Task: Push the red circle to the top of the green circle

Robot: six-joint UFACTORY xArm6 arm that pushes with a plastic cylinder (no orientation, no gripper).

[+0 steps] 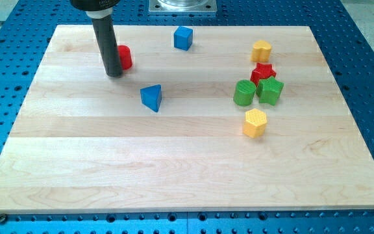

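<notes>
The red circle (pixel 124 57) sits near the board's upper left, partly hidden by my rod. My tip (pixel 114 74) rests on the board just left of and slightly below the red circle, touching or nearly touching it. The green circle (pixel 243 93) lies at the view's right, far from the red circle. A green block (pixel 270 91) touches its right side, and a red star-like block (pixel 263 72) sits just above the two green ones.
A blue cube (pixel 183 38) lies near the top centre. A blue triangle (pixel 152 97) sits below and right of my tip. A yellow block (pixel 261 50) is at the upper right and another yellow block (pixel 255 123) below the green circle. The wooden board (pixel 174 169) ends in blue perforated table.
</notes>
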